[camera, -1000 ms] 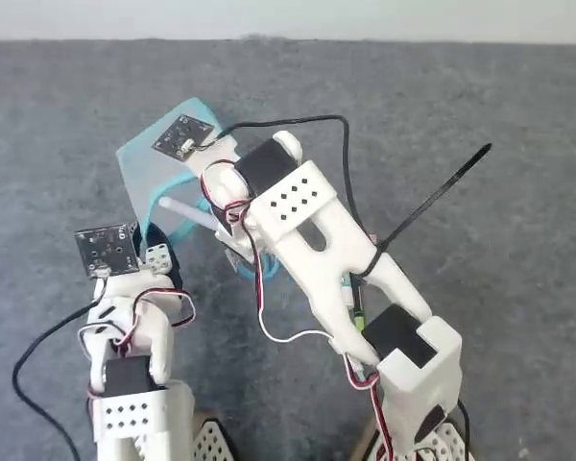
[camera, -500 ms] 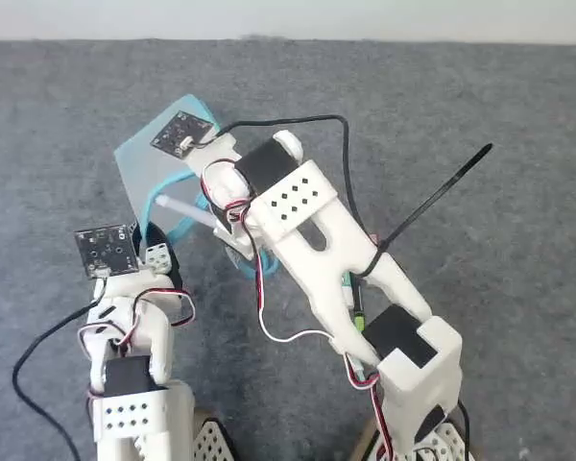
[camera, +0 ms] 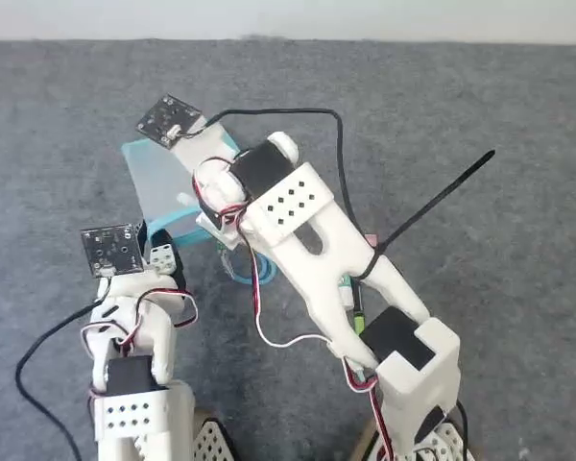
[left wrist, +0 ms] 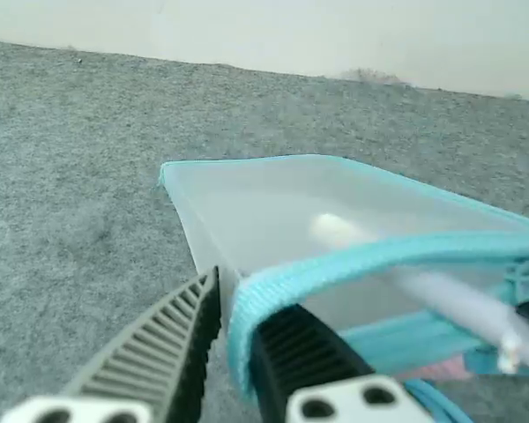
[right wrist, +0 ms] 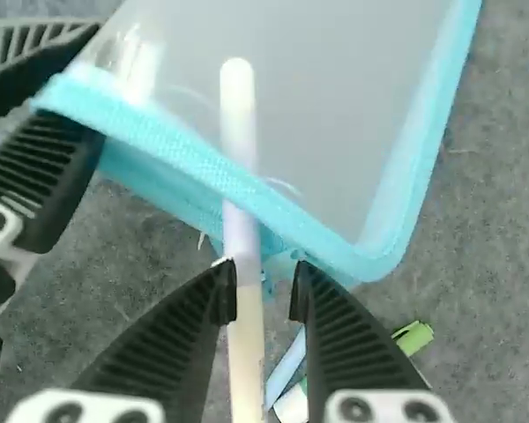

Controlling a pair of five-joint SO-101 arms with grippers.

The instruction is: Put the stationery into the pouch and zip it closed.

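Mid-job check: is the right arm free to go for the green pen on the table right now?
Probably not yet: the right gripper is part open around the white pen, partway into the pouch, and the green pen lies under that arm.

Soft, even light is falling from above onto the grey felt-like table [camera: 518, 288]. No hard shadows are forming, only faint dark smudges lying under the white plastic arms [camera: 317, 230]. The plastic is reading bright without burning out. The pale wall strip [camera: 288, 19] at the far edge is glowing brightest. Light is passing through the frosted translucent teal-edged pouch [left wrist: 273, 211], giving its face a milky sheen, and the slim white pen [right wrist: 238, 132] is showing pale through it. The black ribbed fingers [right wrist: 172, 344] of the right gripper [right wrist: 263, 282] are catching almost no highlight.
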